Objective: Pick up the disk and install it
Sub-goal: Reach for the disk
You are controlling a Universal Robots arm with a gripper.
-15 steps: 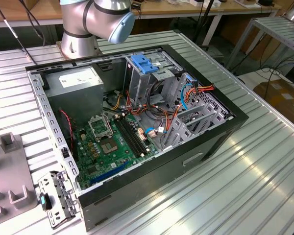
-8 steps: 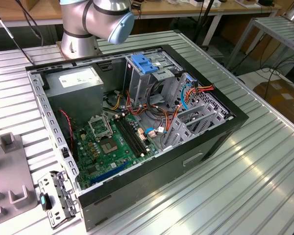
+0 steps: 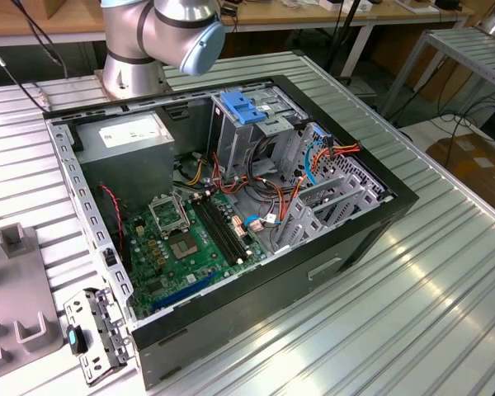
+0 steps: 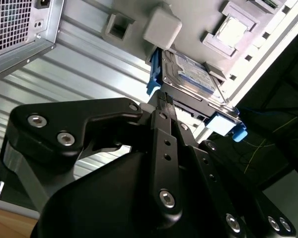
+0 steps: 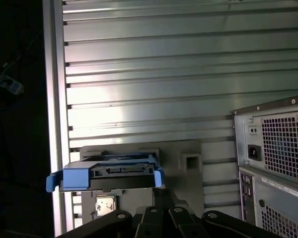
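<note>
My jaws sit shut above the disk point(image 4: 193, 74) at the desk point(image 4: 89, 64) edge; I'd square them to it.

We have the exterior view set high and off to one side, tilted down from a middling distance on the open computer case point(image 3: 363, 235) and the ribbed table point(image 3: 421, 313), with the arm point(image 3: 161, 33) at the far edge; the second wrist view rides just behind the gripper point(image 4: 162, 101), looking along its black links, close on the disk point(image 4: 193, 74) standing in the grey fixture point(image 4: 161, 27); the first wrist view looks past the same gripper point(image 5: 159, 191) from another side and meets the disk point(image 5: 121, 171) end-on; both wrist views share the disk, the fixture, the table slats and the case's rear panel; with the exterior view they share the table, the case and the fixture point(image 3: 16, 289) at the exterior view's left
</note>
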